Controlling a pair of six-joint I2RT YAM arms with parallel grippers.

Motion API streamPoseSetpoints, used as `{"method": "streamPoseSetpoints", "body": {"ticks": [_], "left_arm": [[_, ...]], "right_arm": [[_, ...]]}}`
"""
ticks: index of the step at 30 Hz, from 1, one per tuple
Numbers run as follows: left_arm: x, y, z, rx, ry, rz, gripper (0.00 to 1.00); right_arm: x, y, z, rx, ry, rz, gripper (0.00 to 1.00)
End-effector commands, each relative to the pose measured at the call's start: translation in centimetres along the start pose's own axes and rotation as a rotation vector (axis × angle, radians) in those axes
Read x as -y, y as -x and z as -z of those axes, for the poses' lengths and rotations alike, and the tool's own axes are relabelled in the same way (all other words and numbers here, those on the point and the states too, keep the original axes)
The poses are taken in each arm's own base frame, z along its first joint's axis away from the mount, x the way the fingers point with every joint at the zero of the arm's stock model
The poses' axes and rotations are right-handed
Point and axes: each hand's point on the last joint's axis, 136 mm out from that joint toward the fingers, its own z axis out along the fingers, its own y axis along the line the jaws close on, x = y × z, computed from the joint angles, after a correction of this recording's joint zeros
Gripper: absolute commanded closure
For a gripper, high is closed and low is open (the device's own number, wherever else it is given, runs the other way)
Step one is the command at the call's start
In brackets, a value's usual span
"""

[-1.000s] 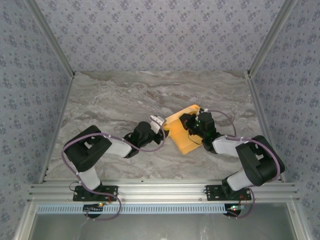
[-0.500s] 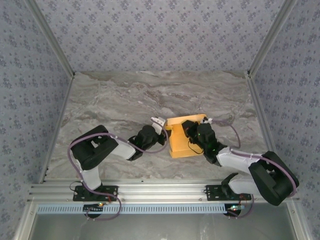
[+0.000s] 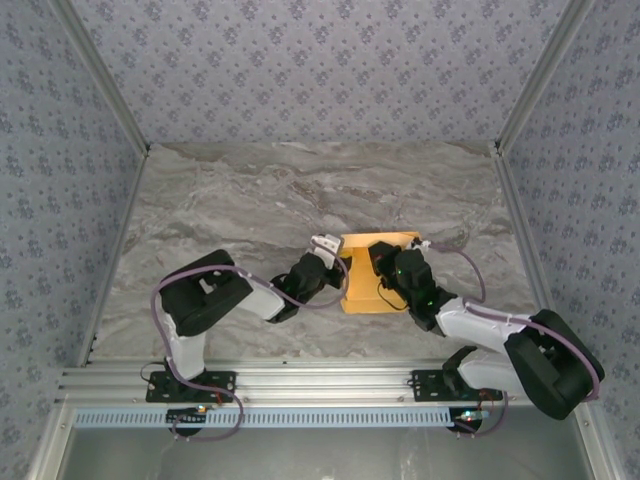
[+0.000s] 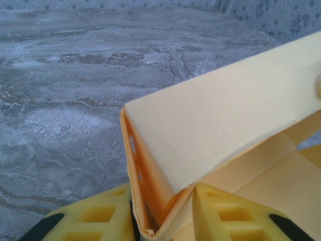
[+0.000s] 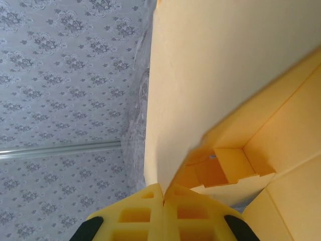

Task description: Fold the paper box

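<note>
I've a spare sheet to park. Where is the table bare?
Free: the far half of the table, from the paper box to the back wall, and the strip left of the left arm. Crowded: near centre, where the left fingers and right fingers pinch the paper box.

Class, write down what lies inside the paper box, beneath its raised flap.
Inside the paper box, under the flap, bare yellow-orange inner walls and a notched tab show. The flap covers the rest of the interior.

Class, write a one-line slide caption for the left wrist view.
Left gripper pinching a folded wall of the yellow paper box, marble table behind.
</note>
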Motion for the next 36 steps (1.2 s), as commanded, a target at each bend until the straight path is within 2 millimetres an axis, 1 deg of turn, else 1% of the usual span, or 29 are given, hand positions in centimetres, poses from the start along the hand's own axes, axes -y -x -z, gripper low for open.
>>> {"method": "streamPoseSetpoints", "body": {"ticks": [1, 4, 5, 6, 10, 12, 14, 17, 20, 22, 25, 28, 29, 30, 33, 36], "left_arm": [[1.4, 1.1, -0.8, 0.076, -0.030, 0.046, 0.69], [1.6, 0.4, -1.1, 0.092, -0.035, 0.026, 0.68], [2.1, 0.4, -1.2, 0.099, -0.052, -0.007, 0.67], [2.6, 0.4, -1.3, 0.106, -0.068, -0.027, 0.65], [3.1, 1.1, -1.8, 0.136, -0.086, -0.018, 0.61], [3.8, 1.1, -1.9, 0.154, -0.122, -0.044, 0.60], [3.4, 0.7, -2.0, 0.153, -0.111, -0.050, 0.60], [2.1, 0.1, -2.2, 0.143, -0.053, -0.048, 0.62], [0.7, 0.2, -2.1, 0.155, 0.011, -0.044, 0.64], [0.2, 0.4, -2.0, 0.167, 0.025, -0.038, 0.63], [-0.4, 0.4, -1.8, 0.171, 0.040, -0.028, 0.54], [-1.1, 0.5, -1.4, 0.181, 0.041, -0.005, 0.40], [-1.3, 0.5, -1.2, 0.182, 0.032, 0.003, 0.33], [-1.6, 0.4, -1.1, 0.176, 0.024, 0.010, 0.29], [-1.7, 0.3, -0.8, 0.153, -0.007, -0.013, 0.25], [-1.7, 0.2, -0.5, 0.130, -0.020, -0.053, 0.24]], "right_arm": [[2.5, -1.2, 0.5, -0.041, -0.078, -0.004, 1.00], [2.8, -1.0, 0.5, -0.039, -0.085, -0.018, 1.00], [3.0, -1.1, 0.5, -0.042, -0.095, -0.027, 1.00], [3.0, -1.1, 0.6, -0.041, -0.095, -0.034, 1.00], [2.9, -0.9, 0.5, -0.030, -0.100, -0.041, 1.00], [2.7, -0.9, 0.4, -0.027, -0.095, -0.051, 1.00], [2.6, -0.8, 0.4, -0.026, -0.095, -0.058, 1.00], [2.9, -0.8, 0.4, -0.027, -0.105, -0.066, 1.00], [3.3, -0.9, 0.5, -0.031, -0.113, -0.071, 1.00], [3.5, -0.9, 0.5, -0.034, -0.118, -0.071, 1.00], [3.7, -0.8, 0.6, -0.034, -0.124, -0.072, 1.00], [3.9, -0.7, 0.7, -0.032, -0.129, -0.073, 1.00], [3.9, -0.7, 0.7, -0.032, -0.130, -0.073, 1.00], [3.9, -0.6, 0.7, -0.032, -0.131, -0.075, 1.00], [3.9, -0.4, 0.8, -0.033, -0.132, -0.078, 1.00], [3.6, -0.1, 0.9, -0.031, -0.128, -0.080, 1.00]]}}
